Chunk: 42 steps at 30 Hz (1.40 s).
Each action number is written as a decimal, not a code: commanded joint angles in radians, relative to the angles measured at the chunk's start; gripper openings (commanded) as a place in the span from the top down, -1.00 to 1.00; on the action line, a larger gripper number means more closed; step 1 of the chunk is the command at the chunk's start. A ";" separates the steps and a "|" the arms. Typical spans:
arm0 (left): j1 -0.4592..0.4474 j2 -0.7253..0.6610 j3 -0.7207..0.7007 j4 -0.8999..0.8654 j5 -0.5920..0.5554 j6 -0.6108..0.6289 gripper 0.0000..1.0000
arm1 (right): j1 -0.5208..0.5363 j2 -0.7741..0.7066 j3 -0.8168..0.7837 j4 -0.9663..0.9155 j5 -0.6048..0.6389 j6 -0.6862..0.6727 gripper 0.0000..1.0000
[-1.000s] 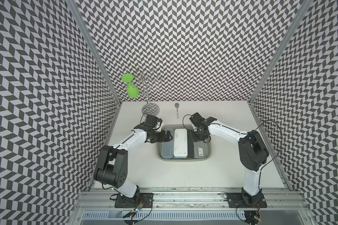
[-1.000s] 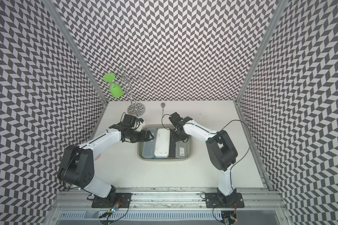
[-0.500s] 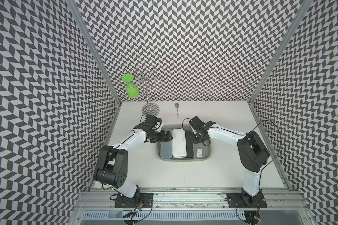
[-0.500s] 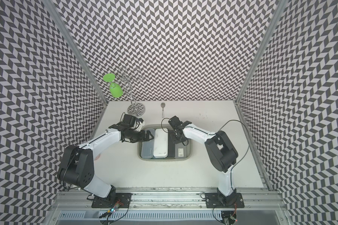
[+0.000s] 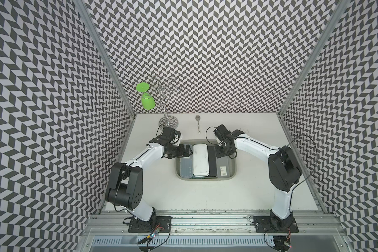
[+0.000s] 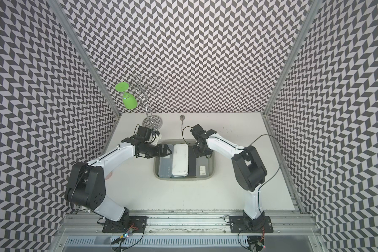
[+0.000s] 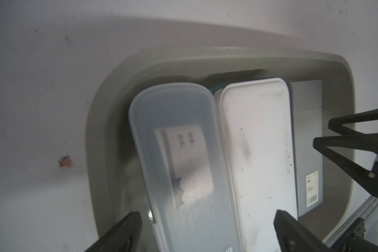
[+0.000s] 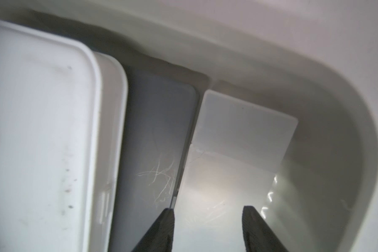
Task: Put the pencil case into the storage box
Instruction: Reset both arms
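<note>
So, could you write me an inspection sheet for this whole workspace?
Surface: white table, a few marks.
Job's things: storage box holds four cases side by side: translucent case, white case, black case, grey labelled case.
Clutter: spoon; wire rack hanging a green goblet.
End effectors: left end effector open, empty; right end effector open above the grey labelled case.
Cables: black cable loops at the right wrist; wires at the bases.
Surroundings: chevron walls, metal rail in front.

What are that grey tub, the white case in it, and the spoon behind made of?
Tub: likely moulded plastic, matte, with a soft rounded rim. White case: hard plastic, smooth, slightly scuffed and smudged. Spoon: probably metal, shiny silver glint; too small to be sure.
</note>
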 commanded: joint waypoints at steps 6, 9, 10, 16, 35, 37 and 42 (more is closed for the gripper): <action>0.009 -0.127 0.110 0.042 -0.029 -0.032 -0.99 | -0.114 -0.253 -0.032 0.039 -0.065 0.035 -0.64; 0.022 -0.135 0.172 0.004 -0.077 -0.025 -1.00 | -0.178 -0.323 -0.116 0.082 -0.075 0.021 -0.86; 0.029 -0.141 0.182 0.001 -0.099 -0.021 -1.00 | -0.205 -0.356 -0.158 0.110 -0.080 0.017 -0.91; 0.091 -0.252 0.101 0.088 -0.183 -0.043 -1.00 | -0.388 -0.521 -0.466 0.402 -0.088 0.005 -0.99; 0.208 -0.263 -0.769 1.414 -0.487 0.327 -1.00 | -0.488 -0.340 -0.990 1.666 0.164 -0.308 -0.99; 0.263 -0.208 -0.750 1.417 -0.420 0.305 -1.00 | -0.493 -0.321 -0.985 1.682 0.164 -0.300 -0.99; 0.317 -0.190 -0.803 1.611 -0.326 0.241 -1.00 | -0.499 -0.386 -1.118 1.851 0.157 -0.295 -0.99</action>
